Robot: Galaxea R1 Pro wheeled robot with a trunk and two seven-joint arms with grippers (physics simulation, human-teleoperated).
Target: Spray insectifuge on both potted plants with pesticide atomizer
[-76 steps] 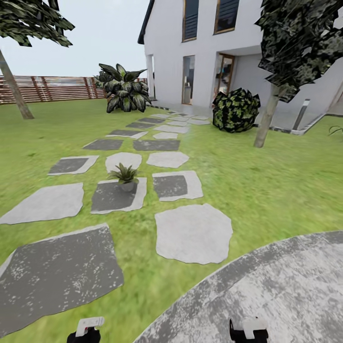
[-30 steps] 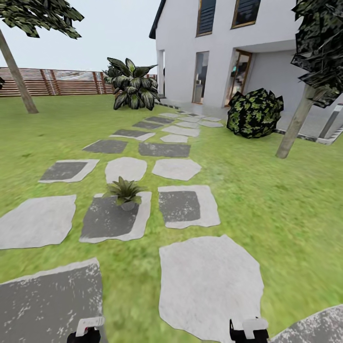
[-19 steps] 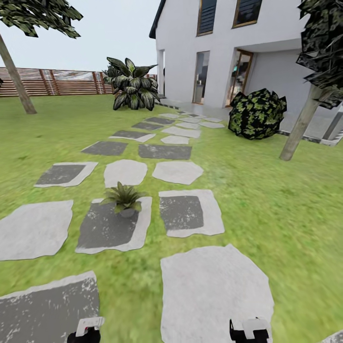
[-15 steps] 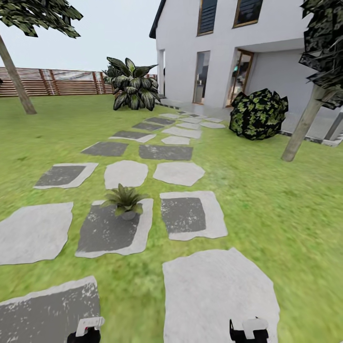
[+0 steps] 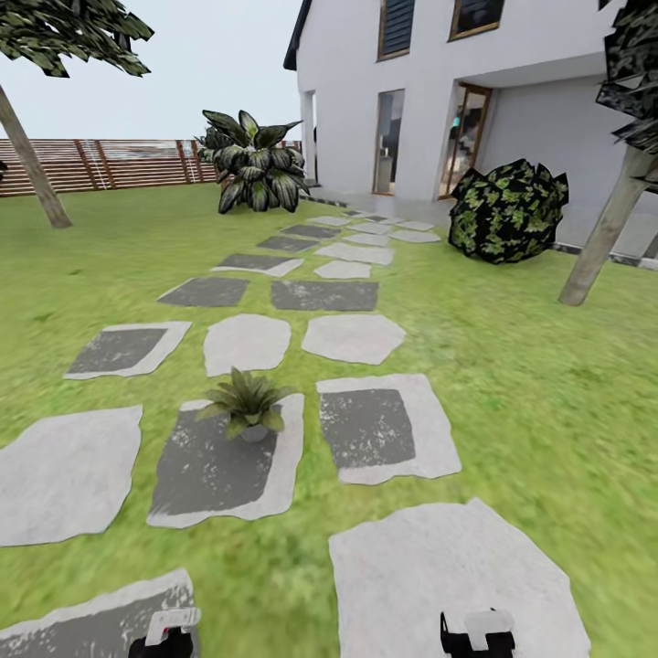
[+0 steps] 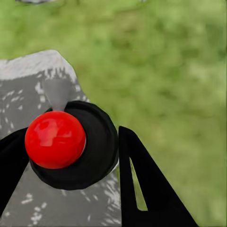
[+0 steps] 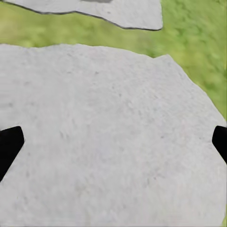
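One potted plant, a small rosette of pointed green leaves in a pale grey pot, stands on a dark stepping stone ahead and slightly left of me. The pesticide atomizer is in my left gripper. Both arms are low at the bottom edge of the head view, far short of the plant. My left gripper has its black fingers closed around the atomizer over a stone's edge and grass. The atomizer's red knob on a black disc sits between the fingers. My right gripper is open above a pale stone, nothing between its fingers.
Stepping stones run ahead toward the white house. A large broad-leaved plant and a round dark bush flank the far end. Tree trunks stand at left and right. A brown slatted fence closes the back left.
The whole view has moved forward along the stones. The grey patio has dropped out of the bottom right and the potted plant looks nearer. Both arms hold the same pose.
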